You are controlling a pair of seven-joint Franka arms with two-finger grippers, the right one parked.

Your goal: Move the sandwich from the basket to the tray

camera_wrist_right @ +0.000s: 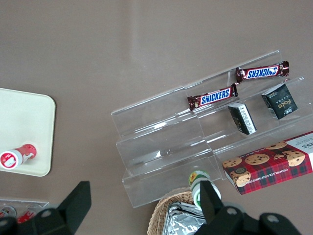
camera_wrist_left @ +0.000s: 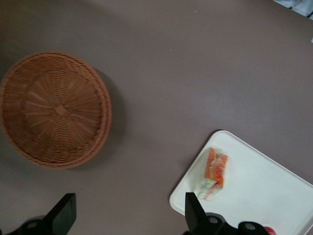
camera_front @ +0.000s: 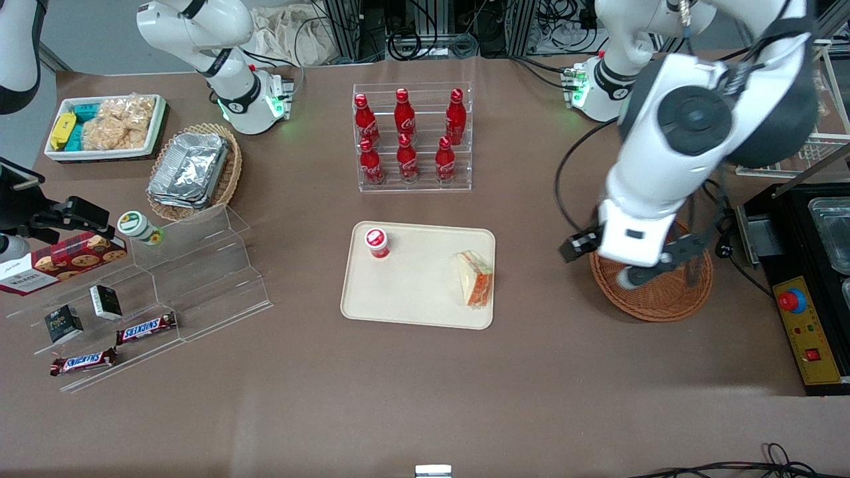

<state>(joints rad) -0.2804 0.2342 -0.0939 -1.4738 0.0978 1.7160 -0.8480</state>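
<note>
Sandwich point(camera_front: 475, 278) lies on your tray point(camera_front: 412, 292), well apart from your gripper point(camera_wrist_left: 129, 215), which hangs over the bare basket point(camera_wrist_left: 55, 108) with fingers spread wide, holding nothing.

matt brown desk point(camera_front: 425, 398), rough woven wicker basket point(camera_wrist_left: 56, 107), smooth cream plastic tray point(camera_front: 412, 292), sandwich point(camera_front: 474, 277) in shiny clear wrap, crinkly foil containers point(camera_front: 189, 169), glossy red bottles point(camera_front: 406, 136), the matt black hand point(camera_wrist_left: 127, 215) hung open above the desk near the basket
</note>
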